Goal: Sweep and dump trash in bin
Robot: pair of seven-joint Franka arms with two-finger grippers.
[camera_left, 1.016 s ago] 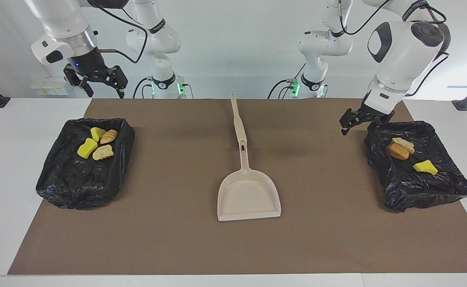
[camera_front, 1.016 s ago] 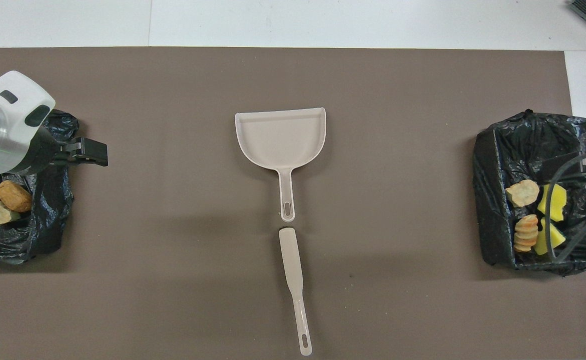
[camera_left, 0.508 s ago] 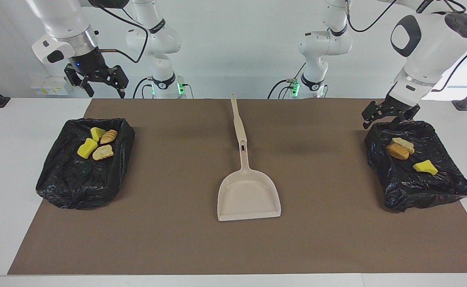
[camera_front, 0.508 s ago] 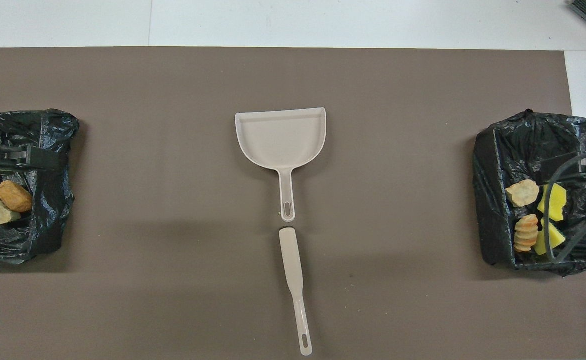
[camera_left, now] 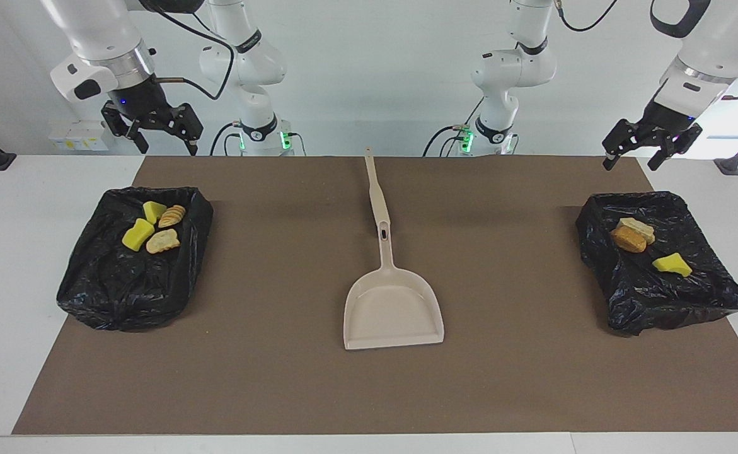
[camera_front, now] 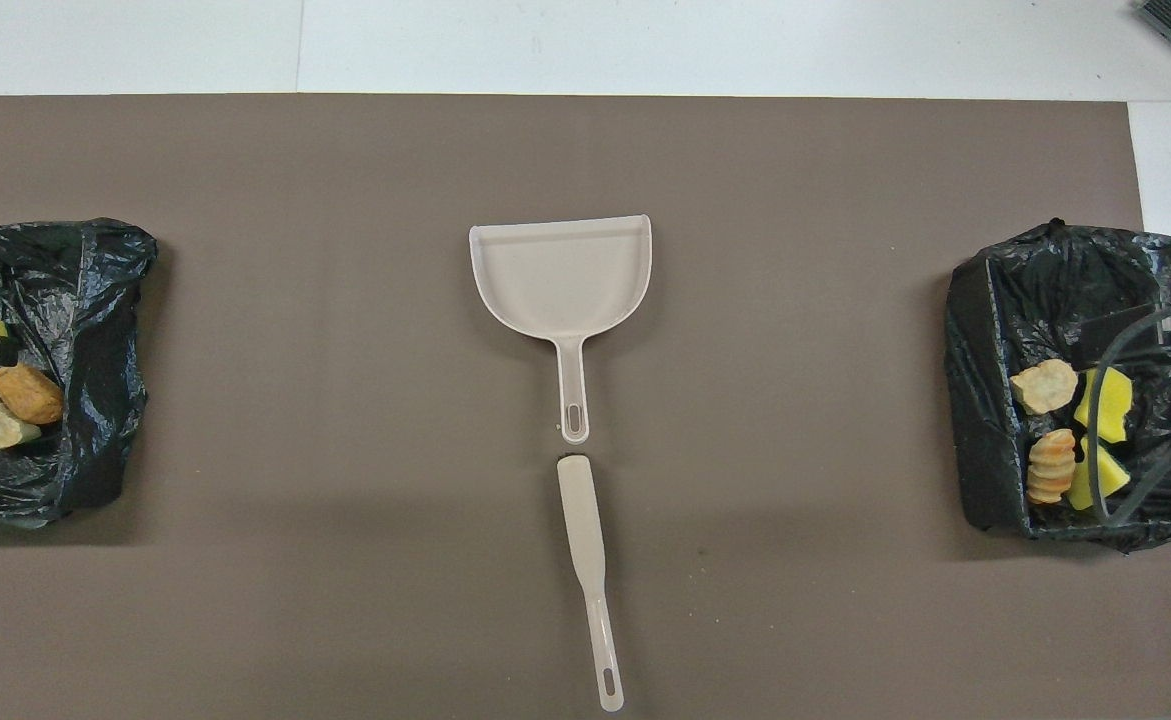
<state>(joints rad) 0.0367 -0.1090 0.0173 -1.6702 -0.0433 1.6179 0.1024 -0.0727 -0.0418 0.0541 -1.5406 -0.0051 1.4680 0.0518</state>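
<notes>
My left gripper (camera_left: 651, 146) has come up and away from the bin at its end of the table since a second ago: it was already high, and now it hangs higher still above the bin. Its fingers are spread and hold nothing. My right gripper (camera_left: 154, 129) has barely shifted; it hangs high above the other bin, fingers apart and empty too.

I'll take the dustpan (camera_left: 392, 307) as my landmark, lying flat mid-mat with its handle pointing toward the robots. The brush (camera_left: 375, 189) lies nearer to the robots than the dustpan, in line with the handle and nearly touching its end. Neither tool is in a gripper.

All the trash I can see is already binned. The bag-lined bin toward the right arm's end from the dustpan (camera_left: 134, 255) holds four pieces (camera_left: 154, 228): two yellow sponge chunks and two tan lumps. The bin toward the left arm's end (camera_left: 658, 258) holds three (camera_left: 643, 239): a tan lump, a pale piece on it, and a yellow chunk. I see nothing loose on the mat (camera_left: 268, 353) around the dustpan.

My judgement: the job looks finished, with only parking the arms left.
</notes>
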